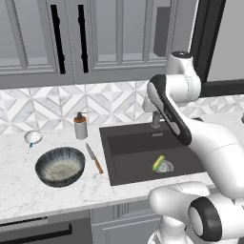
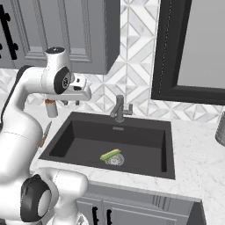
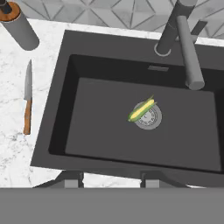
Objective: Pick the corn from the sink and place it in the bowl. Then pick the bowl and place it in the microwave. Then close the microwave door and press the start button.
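I've got the sink [image 3: 131,127] filling mid-frame in hand view. The bowl [image 1: 60,166] sits lower left in left base view. The corn [image 3: 141,110] lies on the drain, centre. My gripper [image 3: 111,178] has its jaws spread, bottom edge.

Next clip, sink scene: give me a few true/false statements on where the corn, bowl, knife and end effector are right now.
1. The corn lies on the drain in the sink. True.
2. The corn is already in the bowl. False: the bowl holds nothing and the corn is in the sink.
3. A knife lies on the counter between the bowl and the sink. True.
4. The end effector grips the corn. False: it is above the sink, apart from the corn.
5. The bowl sits inside the sink. False: it stands on the counter, left of the sink in the left base view.
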Controlling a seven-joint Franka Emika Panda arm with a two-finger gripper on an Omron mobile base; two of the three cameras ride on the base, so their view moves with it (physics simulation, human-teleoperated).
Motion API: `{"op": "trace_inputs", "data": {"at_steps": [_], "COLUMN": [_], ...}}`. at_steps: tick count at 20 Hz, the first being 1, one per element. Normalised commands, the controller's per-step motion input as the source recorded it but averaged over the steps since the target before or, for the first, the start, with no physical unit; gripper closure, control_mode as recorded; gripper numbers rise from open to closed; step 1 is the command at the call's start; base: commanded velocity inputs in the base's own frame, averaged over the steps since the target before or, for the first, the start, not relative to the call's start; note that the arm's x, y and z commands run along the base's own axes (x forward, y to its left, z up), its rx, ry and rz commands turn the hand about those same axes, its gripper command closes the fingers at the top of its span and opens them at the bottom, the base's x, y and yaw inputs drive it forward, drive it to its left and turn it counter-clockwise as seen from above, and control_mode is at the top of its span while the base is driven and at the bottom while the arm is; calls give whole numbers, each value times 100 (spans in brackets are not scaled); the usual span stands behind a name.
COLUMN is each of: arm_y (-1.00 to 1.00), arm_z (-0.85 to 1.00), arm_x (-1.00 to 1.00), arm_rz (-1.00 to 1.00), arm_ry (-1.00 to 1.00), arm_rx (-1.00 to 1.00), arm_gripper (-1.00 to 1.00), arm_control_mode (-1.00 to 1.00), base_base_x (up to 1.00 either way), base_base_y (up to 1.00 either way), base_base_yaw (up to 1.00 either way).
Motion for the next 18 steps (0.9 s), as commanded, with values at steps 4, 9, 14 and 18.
{"op": "trace_inputs", "data": {"at_steps": [4,9,14,18], "arm_y": [-11,-23,-24,-5], "arm_z": [-16,-42,-51,-52], "arm_x": [-50,-68,-40,-3], "arm_rz": [0,0,-5,-18], "arm_ry": [-2,1,3,3], "arm_rx": [0,0,0,0], "arm_gripper": [-100,-100,-100,-100], "arm_control_mode": [-100,-100,-100,-100], "base_base_x": [0,0,0,0], "base_base_y": [0,0,0,0], "base_base_yaw": [0,0,0,0]}}
